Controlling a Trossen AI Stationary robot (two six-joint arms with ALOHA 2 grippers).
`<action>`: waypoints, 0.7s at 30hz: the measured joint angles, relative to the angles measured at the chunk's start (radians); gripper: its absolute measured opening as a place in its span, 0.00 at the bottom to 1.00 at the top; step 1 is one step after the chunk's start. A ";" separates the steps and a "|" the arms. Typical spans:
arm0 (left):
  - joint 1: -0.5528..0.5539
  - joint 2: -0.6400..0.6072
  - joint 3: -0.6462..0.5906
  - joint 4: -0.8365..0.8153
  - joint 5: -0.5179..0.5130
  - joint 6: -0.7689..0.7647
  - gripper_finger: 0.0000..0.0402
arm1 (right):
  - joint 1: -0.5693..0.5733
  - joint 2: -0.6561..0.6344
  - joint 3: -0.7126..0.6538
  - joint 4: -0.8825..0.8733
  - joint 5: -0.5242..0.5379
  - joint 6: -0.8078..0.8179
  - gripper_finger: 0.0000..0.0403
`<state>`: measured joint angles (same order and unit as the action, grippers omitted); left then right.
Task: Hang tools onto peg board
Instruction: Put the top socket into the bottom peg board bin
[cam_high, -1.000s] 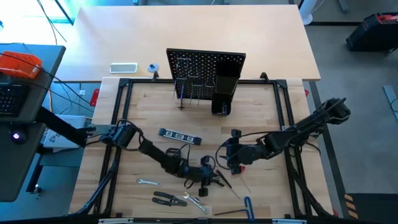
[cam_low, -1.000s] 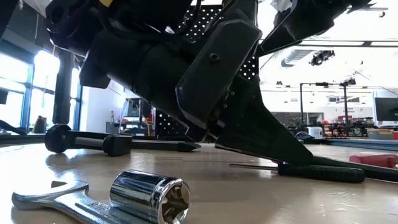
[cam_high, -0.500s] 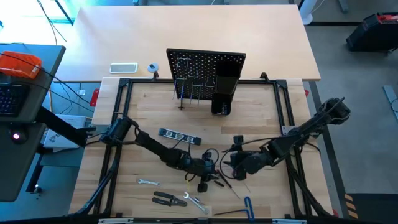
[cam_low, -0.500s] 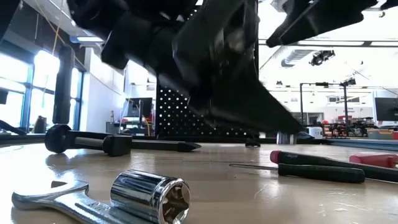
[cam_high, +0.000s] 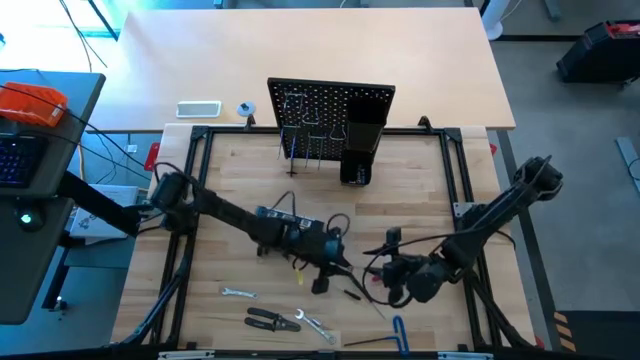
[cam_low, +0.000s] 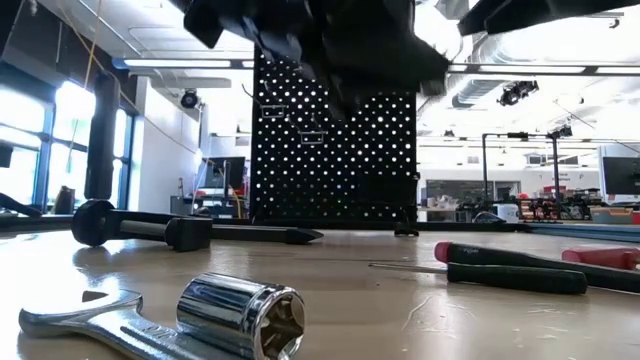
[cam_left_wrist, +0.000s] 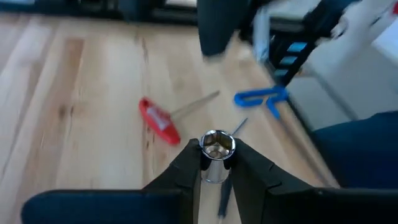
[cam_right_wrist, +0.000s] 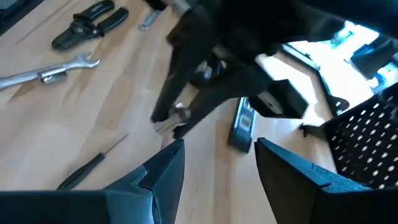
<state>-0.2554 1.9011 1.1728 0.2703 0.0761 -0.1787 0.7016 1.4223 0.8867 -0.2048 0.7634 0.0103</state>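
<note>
My left gripper (cam_high: 335, 262) hangs over the table's middle, shut on a small silver socket (cam_left_wrist: 216, 149). My right gripper (cam_high: 388, 278) stands open beside it toward the table's right, with nothing between its fingers (cam_right_wrist: 217, 162). The peg board (cam_high: 330, 110) stands upright at the far edge, with thin hooks and a black box holder (cam_high: 360, 145). Flat on the table lie the level (cam_high: 283, 216), a small wrench (cam_high: 238, 293), the pliers (cam_high: 265, 318), a wrench with a second socket (cam_low: 243, 315) on it, a black screwdriver (cam_low: 510, 270), a red-handled screwdriver (cam_left_wrist: 158, 121) and the blue hex key (cam_high: 400, 330). My left gripper pinches the socket's round side wall (cam_left_wrist: 214, 167) between its two fingertips. The fingers slant downward toward the table's right. The socket's hexagonal opening (cam_left_wrist: 217, 144) shows above the fingertips, and the socket is lifted clear of the table.
A black tool lies on the wood in the low view's left. A black metal frame (cam_high: 200, 200) borders the work area. Bare wood lies between the peg board and the arms. A desk with a keyboard stands beyond the left edge.
My left gripper has risen from the table with the socket, clear of the tools beneath it, and drifted a little toward the far edge. My right gripper has swung toward the near edge and rolled, staying open.
</note>
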 joint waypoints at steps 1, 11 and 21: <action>0.010 -0.017 -0.011 0.016 0.019 -0.001 0.13 | 0.005 0.007 0.000 0.018 0.014 -0.021 0.48; 0.095 -0.100 -0.141 0.235 0.208 -0.129 0.13 | 0.012 0.107 0.000 0.239 0.162 -0.312 0.48; 0.112 -0.100 -0.182 0.345 0.238 -0.160 0.13 | -0.032 0.111 0.000 0.273 0.096 -0.333 0.48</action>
<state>-0.1432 1.8015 0.9913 0.6148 0.3146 -0.3386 0.6696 1.5337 0.8867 0.0681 0.8589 -0.3232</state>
